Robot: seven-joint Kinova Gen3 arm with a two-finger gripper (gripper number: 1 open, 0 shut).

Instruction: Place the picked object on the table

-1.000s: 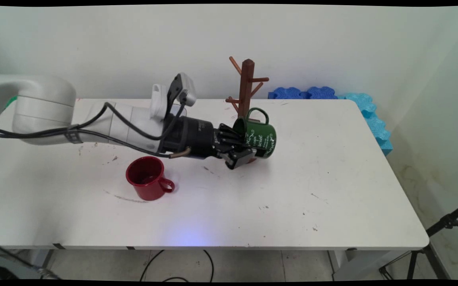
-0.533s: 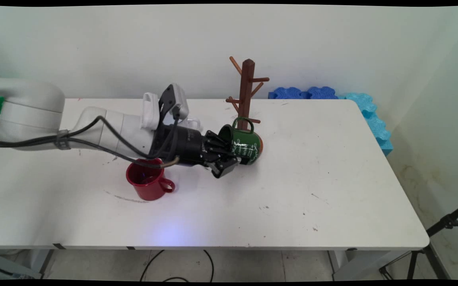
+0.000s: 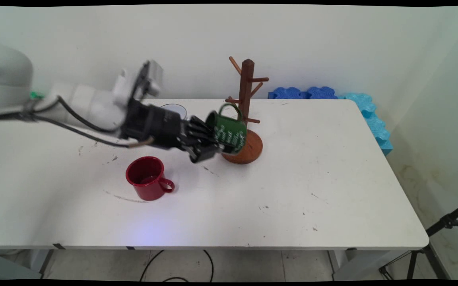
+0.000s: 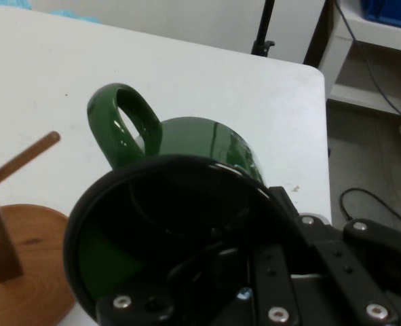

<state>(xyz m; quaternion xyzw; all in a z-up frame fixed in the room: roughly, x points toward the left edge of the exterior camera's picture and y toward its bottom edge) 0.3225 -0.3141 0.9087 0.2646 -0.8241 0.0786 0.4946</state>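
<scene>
My gripper is shut on the rim of a green mug with white lettering, carried on its side above the table, handle up. In the hand view the green mug fills the middle, mouth toward the camera, one finger inside it. The mug hangs just left of a brown wooden mug tree, in front of its round base; a peg and the base show at the left of the hand view. A red mug stands upright on the table, below the arm.
A pale cup rim shows behind the arm. Blue foam blocks lie along the table's far right edge. A black tripod leg stands off the table's right front corner.
The arm has pulled back to the left, carrying the green mug from in front of the tree's right side to its left. The tree's base is uncovered.
</scene>
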